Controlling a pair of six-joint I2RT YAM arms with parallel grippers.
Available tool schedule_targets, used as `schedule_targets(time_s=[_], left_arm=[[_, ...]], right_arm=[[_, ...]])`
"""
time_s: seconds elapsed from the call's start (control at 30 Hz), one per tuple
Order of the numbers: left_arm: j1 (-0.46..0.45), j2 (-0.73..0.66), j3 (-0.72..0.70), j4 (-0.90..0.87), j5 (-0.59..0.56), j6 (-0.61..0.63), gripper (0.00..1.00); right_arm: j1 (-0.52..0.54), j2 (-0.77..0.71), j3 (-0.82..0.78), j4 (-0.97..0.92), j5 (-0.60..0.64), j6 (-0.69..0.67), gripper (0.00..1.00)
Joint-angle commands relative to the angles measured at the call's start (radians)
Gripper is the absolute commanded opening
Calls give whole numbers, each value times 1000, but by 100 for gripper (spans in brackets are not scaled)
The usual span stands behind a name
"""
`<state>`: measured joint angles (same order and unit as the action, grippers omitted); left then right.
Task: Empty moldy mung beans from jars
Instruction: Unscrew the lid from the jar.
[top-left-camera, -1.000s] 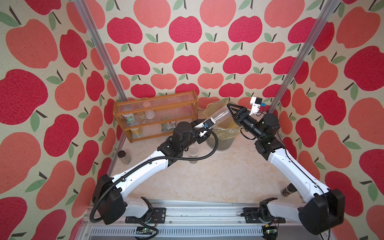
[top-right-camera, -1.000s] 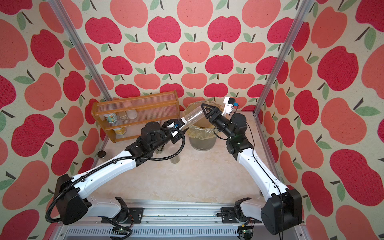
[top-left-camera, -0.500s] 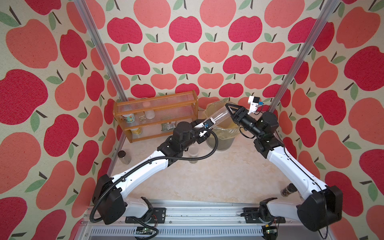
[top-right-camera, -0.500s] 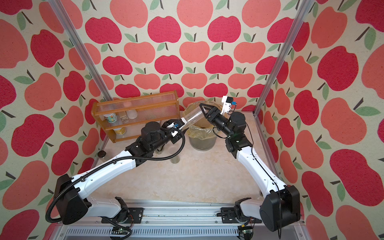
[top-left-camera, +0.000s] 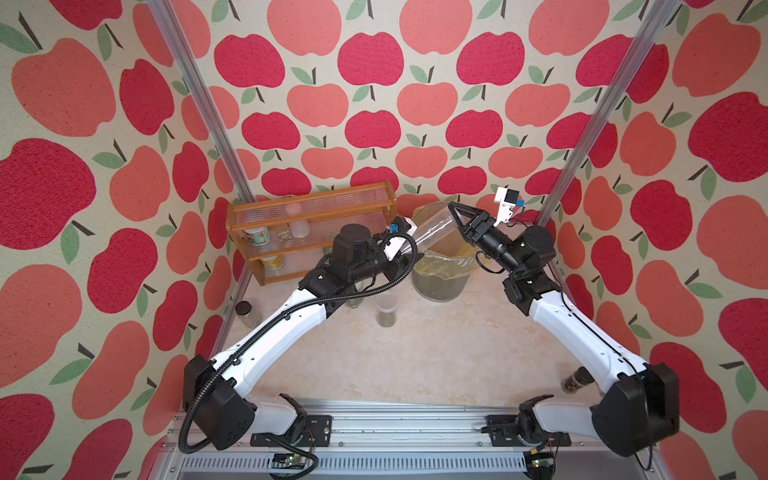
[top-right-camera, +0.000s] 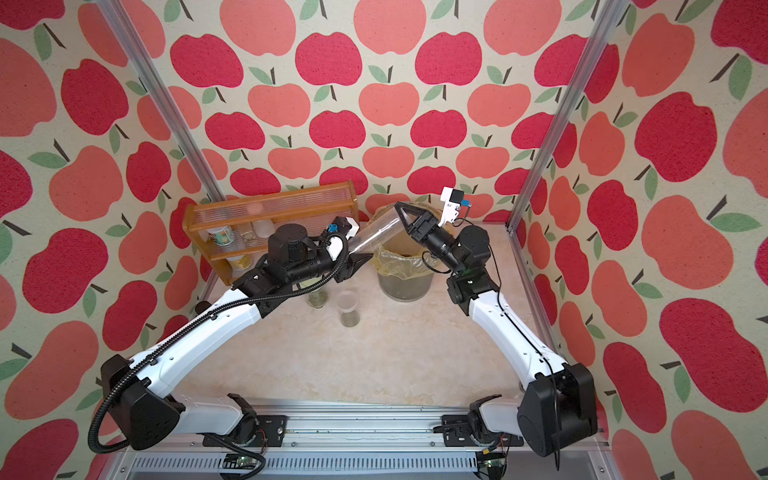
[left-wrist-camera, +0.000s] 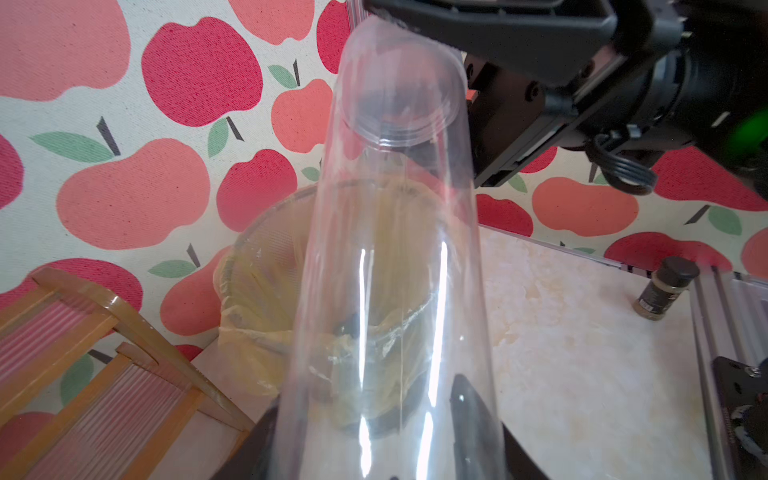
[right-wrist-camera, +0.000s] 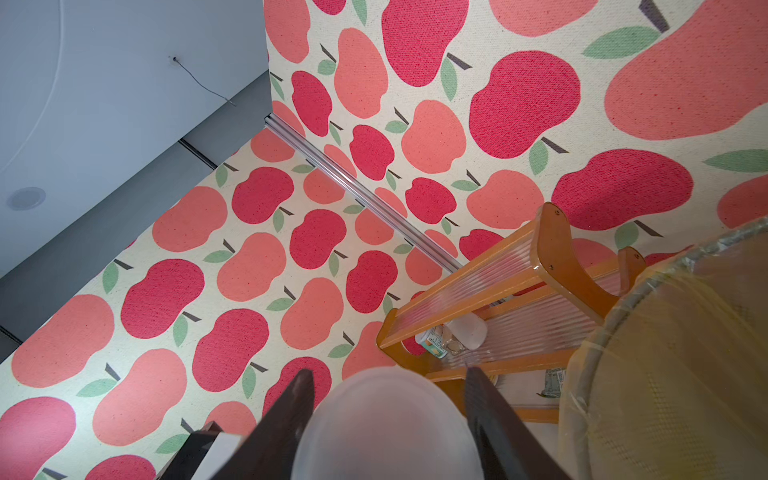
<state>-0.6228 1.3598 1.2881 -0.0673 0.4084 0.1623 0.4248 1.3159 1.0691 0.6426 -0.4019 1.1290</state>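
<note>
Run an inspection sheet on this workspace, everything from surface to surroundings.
Surface: pale marbled tabletop, spills nothing seen.
Job's things: tall tube tilted over lined bin, looks empty; short jar holds mung beans; squat jar partly under left arm.
Clutter: wooden rack; dark-capped jar; spice jar.
Grippers: left gripper shut on tall tube; right gripper shut on tube cap.
Cables: black conduit along left arm.
Surroundings: apple-print walls.

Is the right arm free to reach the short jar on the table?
Probably not: the right gripper is shut on the end of the tall tube over the bin. Otherwise the way to the short jar looks open.
</note>
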Motion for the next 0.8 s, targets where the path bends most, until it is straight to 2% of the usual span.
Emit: schedule_targets(time_s=[0.0, 0.17, 0.33, 0.53, 0.77], left_arm=[[120, -17, 39, 34, -101, -253, 39], [140, -24, 45, 16, -86, -272, 39], [172, -27, 51, 25, -5, -334, 39], [219, -12, 90, -29, 79, -345, 40], [227, -23, 117, -97, 72, -301, 40]], right_arm=[[-15, -9, -16, 133, 1, -34, 48], [-14, 0, -43, 226, 11, -39, 48], [-12, 25, -61, 358, 13, -17, 48], [-5, 63, -41, 441, -4, -18, 48], [-6, 93, -20, 460, -24, -20, 48]])
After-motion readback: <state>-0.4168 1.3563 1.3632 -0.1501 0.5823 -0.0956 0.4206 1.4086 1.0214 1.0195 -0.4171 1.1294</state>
